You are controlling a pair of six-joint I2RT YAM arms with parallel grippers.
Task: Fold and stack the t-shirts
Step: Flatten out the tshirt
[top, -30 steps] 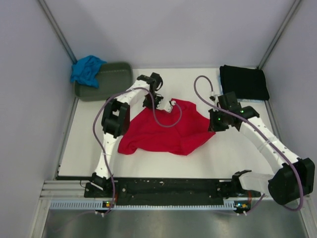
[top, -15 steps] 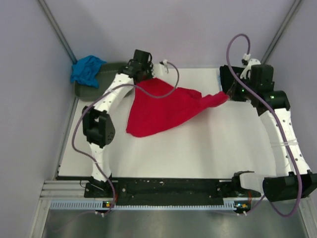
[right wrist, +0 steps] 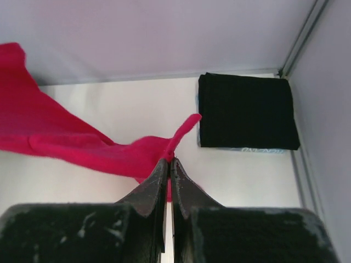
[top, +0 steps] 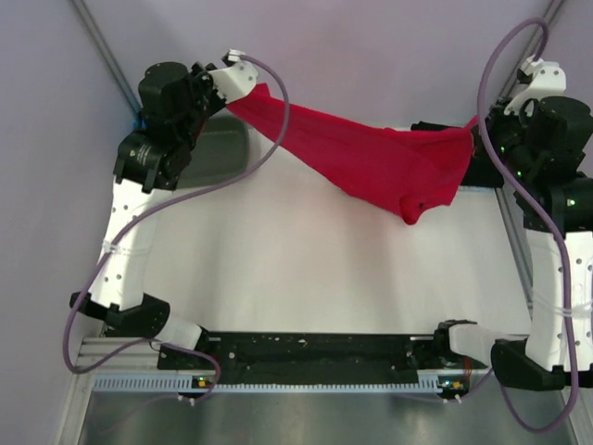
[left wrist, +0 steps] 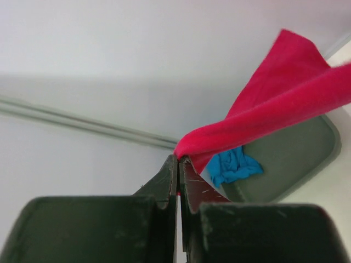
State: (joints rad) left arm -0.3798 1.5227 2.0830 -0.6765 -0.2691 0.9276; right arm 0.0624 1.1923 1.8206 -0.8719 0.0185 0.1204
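Observation:
The red t-shirt hangs stretched in the air between both grippers, high above the table, sagging to a low point at the right. My left gripper is shut on its left end at the back left. My right gripper is shut on its right end at the back right. The black t-shirt lies folded flat in the back right corner, partly hidden in the top view. The turquoise t-shirt lies bunched at the tub; the left arm hides it in the top view.
The grey-green oval tub stands at the back left corner, also in the left wrist view. The white table spreads below the hanging shirt. Enclosure walls and corner posts stand close to both raised arms.
Both grippers have risen and spread apart, to the back left and back right. The red shirt has left the table and now hangs stretched between them.

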